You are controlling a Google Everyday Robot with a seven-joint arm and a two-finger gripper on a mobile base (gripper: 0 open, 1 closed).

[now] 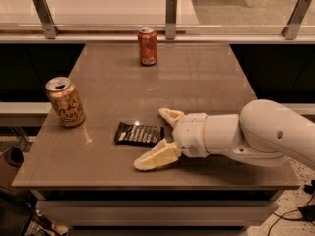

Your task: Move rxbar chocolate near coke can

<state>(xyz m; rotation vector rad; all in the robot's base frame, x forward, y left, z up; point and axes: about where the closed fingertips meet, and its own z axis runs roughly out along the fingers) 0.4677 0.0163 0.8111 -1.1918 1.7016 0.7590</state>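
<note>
The rxbar chocolate [139,133] is a flat black bar with white lettering, lying on the brown table [197,82] near its front. The coke can [147,46] is red-orange with a silver top and stands upright at the table's far edge, well behind the bar. My gripper [155,137] reaches in from the right, low over the table, with its cream fingers spread open around the bar's right end. One finger [170,115] lies behind the bar and the other finger [153,159] in front of it. Nothing is held.
A gold can [65,102] with dark script stands upright at the table's left edge. A glass rail with metal posts [171,16] runs behind the table. My white arm [266,134] covers the table's front right part.
</note>
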